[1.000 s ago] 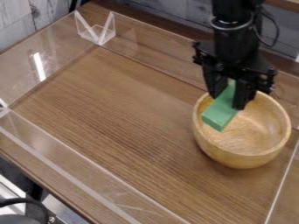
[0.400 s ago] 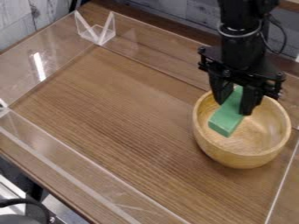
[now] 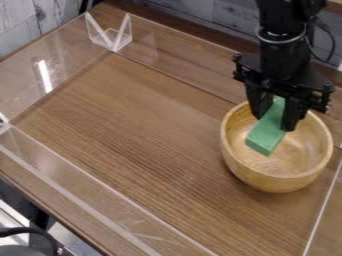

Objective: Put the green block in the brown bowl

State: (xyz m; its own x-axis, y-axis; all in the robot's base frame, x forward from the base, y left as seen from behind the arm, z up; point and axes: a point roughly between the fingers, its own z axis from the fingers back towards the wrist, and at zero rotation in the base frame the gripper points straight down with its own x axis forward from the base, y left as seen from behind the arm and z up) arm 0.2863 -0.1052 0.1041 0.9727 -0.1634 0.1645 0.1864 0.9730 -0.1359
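The green block (image 3: 267, 134) hangs tilted over the inside of the brown bowl (image 3: 310, 160) at the right of the table. My gripper (image 3: 278, 106) comes down from above and is shut on the block's upper end, its black fingers (image 3: 290, 110) on either side of it. The block's lower end sits low in the bowl's left half; whether it touches the bowl's floor I cannot tell.
Low clear plastic walls (image 3: 80, 185) border the wooden table (image 3: 120, 110). A small clear stand (image 3: 110, 32) sits at the back left corner. The right plastic wall stands just beyond the bowl.
The gripper and green block have shifted slightly right and down, further over the middle of the bowl. The grip is unchanged.
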